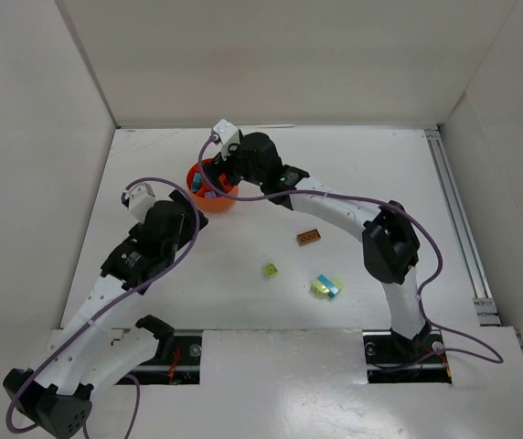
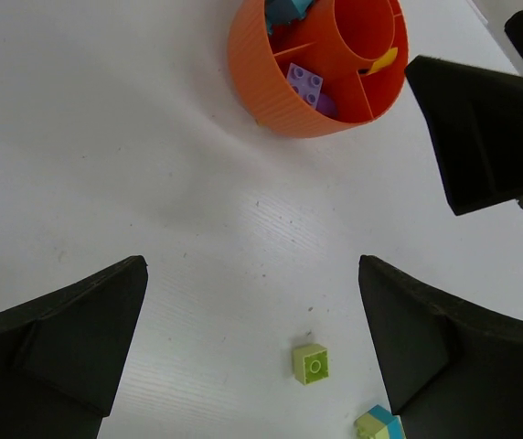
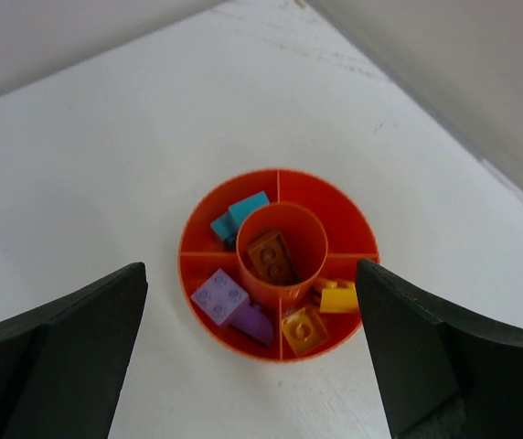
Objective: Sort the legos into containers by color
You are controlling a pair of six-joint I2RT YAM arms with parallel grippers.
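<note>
Right wrist view: we see the right gripper (image 3: 250, 266) hanging over the dish (image 3: 330, 212), fingers spread, holding nothing. The dish sits toward the far-left corner of the counter. It holds cyan bricks (image 3: 239, 218), purple bricks (image 3: 220, 294) and a hub brown (image 3: 273, 258). An orange brick (image 3: 303, 327) and yellow brick (image 3: 339, 297) share one compartment. The left gripper (image 2: 252, 274) is also spread and empty, near the dish.

Loose legos lie mid-counter toward the near edge: a loose brown (image 1: 310, 237), a lime brick (image 2: 311, 362) and a yellow-cyan pair (image 1: 326, 286) that touch.

Risks we flag:
- The arms crowd each other by the dish and could knock it.
- Pinching the pair could drop two colours together.
- Tiny bricks could slip from the fingers.
</note>
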